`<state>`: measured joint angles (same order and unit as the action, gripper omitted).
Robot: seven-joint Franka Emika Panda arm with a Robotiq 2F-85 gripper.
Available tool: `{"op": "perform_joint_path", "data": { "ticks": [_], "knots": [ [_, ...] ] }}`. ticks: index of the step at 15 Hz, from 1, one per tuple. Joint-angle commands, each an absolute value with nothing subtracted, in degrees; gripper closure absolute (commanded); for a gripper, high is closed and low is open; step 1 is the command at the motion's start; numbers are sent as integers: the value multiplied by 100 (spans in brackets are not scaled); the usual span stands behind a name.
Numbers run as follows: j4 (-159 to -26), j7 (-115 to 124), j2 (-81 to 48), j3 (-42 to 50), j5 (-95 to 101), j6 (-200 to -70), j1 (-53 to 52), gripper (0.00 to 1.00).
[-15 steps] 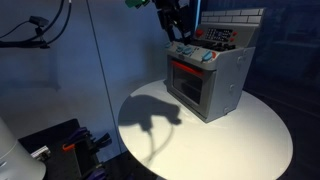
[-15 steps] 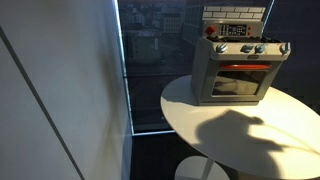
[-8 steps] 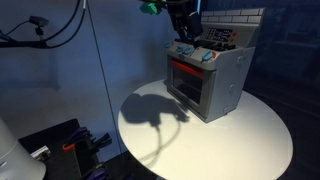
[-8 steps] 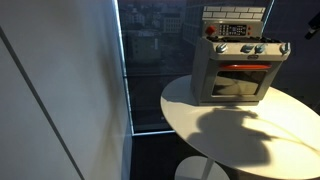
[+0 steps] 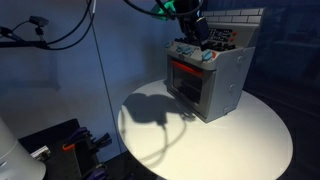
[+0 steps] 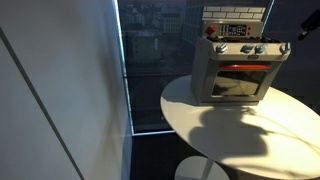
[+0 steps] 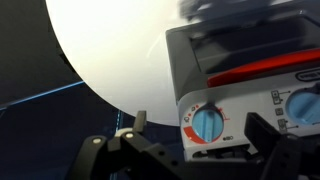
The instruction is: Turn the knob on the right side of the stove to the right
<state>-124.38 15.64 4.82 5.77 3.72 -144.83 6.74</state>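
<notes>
The stove [image 5: 210, 78] is a small grey box with a grey-framed oven window and stands on a round white table in both exterior views [image 6: 238, 68]. My gripper [image 5: 196, 28] hovers just above its front knob row. In the wrist view the gripper [image 7: 200, 128] is open. Its two dark fingers stand apart on either side of a blue knob [image 7: 207, 125] with red marks, and I cannot tell if they touch it. A second blue knob [image 7: 305, 105] shows at the right edge. In an exterior view only the arm's tip [image 6: 312, 22] shows at the right edge.
The round white table [image 5: 245, 135] has bare surface in front of the stove. A window pane and a wall [image 6: 60, 90] stand beside it. Dark equipment with cables [image 5: 60, 145] sits low beside the table.
The gripper has moved down and toward the stove's knob row, and its shadow on the table has shifted. The arm's tip has entered at the right edge of an exterior view.
</notes>
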Motion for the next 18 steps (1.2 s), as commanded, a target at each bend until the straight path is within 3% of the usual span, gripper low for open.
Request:
{"op": "perform_joint_path", "data": {
  "ticks": [1,18],
  "knots": [
    [-12423,1542,480,566,354,-14471,691,0],
    [-12256,1378,-292,564,-244,-15840,585,0]
  ]
}}
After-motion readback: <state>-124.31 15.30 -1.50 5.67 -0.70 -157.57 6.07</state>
